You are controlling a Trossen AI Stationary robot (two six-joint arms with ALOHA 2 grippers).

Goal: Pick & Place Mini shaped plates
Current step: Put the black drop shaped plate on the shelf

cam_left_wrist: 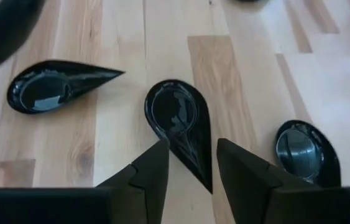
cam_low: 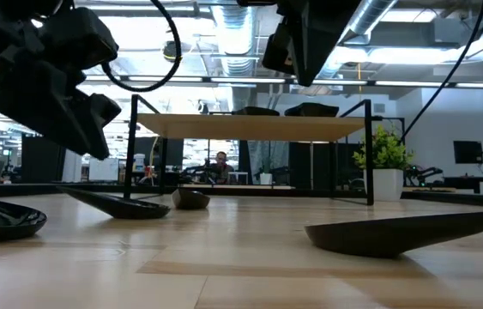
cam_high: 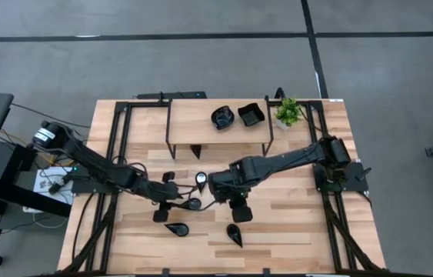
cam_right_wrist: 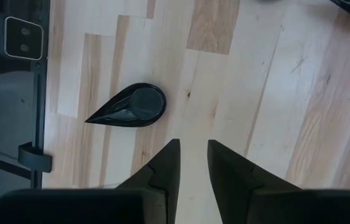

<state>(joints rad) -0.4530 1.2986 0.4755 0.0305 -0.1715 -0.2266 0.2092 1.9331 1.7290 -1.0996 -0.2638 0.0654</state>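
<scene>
Several glossy black mini shaped plates lie flat on the wooden table. In the left wrist view a teardrop plate [cam_left_wrist: 179,118] has its pointed end between the fingers of my left gripper [cam_left_wrist: 192,169], which is open and raised above it. Two more teardrop plates [cam_left_wrist: 53,86] [cam_left_wrist: 302,152] lie to either side. My right gripper [cam_right_wrist: 193,163] hangs over bare wood, open by a narrow gap, with nothing between the fingers. A teardrop plate [cam_right_wrist: 131,107] lies ahead of it. In the high view both grippers [cam_high: 181,201] [cam_high: 228,196] meet at the table's middle.
At the table's far side stands a low shelf [cam_high: 193,123] on black legs, carrying two black dishes [cam_high: 223,117] [cam_high: 251,115]. A small potted plant [cam_high: 287,111] stands beside it. Two teardrop plates [cam_high: 176,228] [cam_high: 234,235] lie near the front edge. Black frame rails [cam_right_wrist: 38,93] run along the table's sides.
</scene>
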